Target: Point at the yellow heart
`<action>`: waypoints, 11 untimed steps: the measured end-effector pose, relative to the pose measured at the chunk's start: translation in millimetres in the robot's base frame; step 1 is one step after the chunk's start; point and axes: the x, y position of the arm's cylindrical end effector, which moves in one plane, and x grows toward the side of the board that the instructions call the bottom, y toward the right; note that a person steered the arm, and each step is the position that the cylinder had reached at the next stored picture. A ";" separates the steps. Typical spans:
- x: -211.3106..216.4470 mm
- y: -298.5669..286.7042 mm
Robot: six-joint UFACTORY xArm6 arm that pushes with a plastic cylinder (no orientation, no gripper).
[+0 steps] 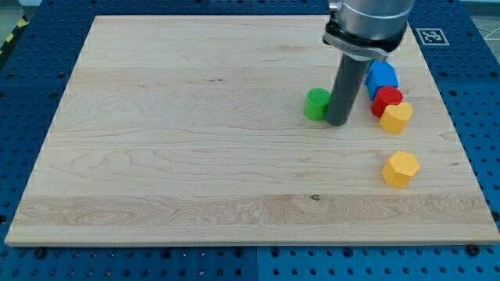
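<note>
A yellow heart-shaped block [396,117] lies at the view's right, touching a red block [386,98] just above it. A second yellow block [401,168], six-sided, lies lower on the right. My tip [338,122] rests on the board right beside a green block [316,104], on that block's right. The tip is to the left of the yellow heart, about a block's width away from it, and does not touch it.
A blue block [382,76] sits above the red one, partly behind the rod. The wooden board [195,140] lies on a blue perforated table. The three touching blocks sit close to the board's right edge.
</note>
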 end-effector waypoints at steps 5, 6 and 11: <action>7.9 5.8; 19.8 24.7; 6.1 137.0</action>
